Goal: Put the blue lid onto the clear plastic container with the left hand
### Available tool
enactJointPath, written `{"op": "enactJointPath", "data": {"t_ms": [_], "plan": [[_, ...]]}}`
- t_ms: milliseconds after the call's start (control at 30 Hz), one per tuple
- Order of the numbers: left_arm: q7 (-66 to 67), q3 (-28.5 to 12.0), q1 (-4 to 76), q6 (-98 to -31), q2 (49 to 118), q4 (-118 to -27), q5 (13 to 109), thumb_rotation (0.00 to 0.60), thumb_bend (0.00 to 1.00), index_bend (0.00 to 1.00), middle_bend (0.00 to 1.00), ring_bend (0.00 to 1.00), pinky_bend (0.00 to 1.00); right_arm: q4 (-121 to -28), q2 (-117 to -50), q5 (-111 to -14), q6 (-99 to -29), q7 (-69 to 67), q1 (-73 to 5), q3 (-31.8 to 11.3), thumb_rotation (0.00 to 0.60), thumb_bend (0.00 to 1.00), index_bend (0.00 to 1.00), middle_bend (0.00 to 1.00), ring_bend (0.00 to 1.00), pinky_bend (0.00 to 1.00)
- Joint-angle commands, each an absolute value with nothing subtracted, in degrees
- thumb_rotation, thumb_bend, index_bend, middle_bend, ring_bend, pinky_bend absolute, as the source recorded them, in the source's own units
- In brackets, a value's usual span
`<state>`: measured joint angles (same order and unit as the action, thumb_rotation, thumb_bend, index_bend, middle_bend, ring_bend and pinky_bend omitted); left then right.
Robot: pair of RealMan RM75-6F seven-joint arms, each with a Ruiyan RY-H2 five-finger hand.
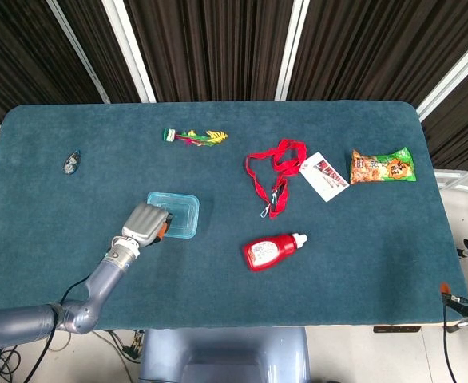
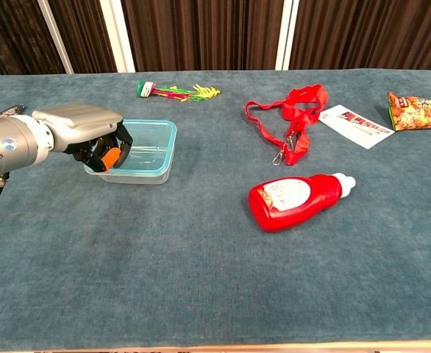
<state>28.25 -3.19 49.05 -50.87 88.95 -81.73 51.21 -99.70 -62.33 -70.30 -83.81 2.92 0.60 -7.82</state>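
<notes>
Your left hand (image 2: 90, 140) is curling its fingers over one clear plastic container's (image 2: 143, 154) near edge (grip unclear); one red squeeze bottle (image 2: 298, 197) is lying apart.

Teal felt table (image 1: 354, 263) before dark curtains (image 1: 218, 48), white posts (image 1: 134, 48)

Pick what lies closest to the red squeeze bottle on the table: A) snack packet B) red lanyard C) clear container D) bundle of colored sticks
B: in the head view the red lanyard lies just above the red squeeze bottle, while the other three sit clearly farther off.
</notes>
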Motion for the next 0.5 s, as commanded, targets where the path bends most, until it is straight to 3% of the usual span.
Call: {"op": "enactJointPath", "data": {"t_ms": [33, 500], "plan": [[27.46, -3.29, 48.84, -50.38, 89.04, -81.13, 51.76, 0.6, 0.57, 0.73, 0.71, 0.51, 0.54, -99.71, -62.32, -70.31, -83.84, 2.93, 0.63, -7.82, 0.6, 0.39, 0.06, 0.04, 0.03, 0.0], [23.72, -3.53, 48.14, -47.8, 90.14, -77.0, 54.29, 0.6, 0.57, 0.73, 0.71, 0.51, 0.54, -99.71, -62.34, -70.3, -83.87, 2.95, 0.62, -7.86, 0.6, 0.39, 0.06, 0.04, 0.03, 0.0]]}}
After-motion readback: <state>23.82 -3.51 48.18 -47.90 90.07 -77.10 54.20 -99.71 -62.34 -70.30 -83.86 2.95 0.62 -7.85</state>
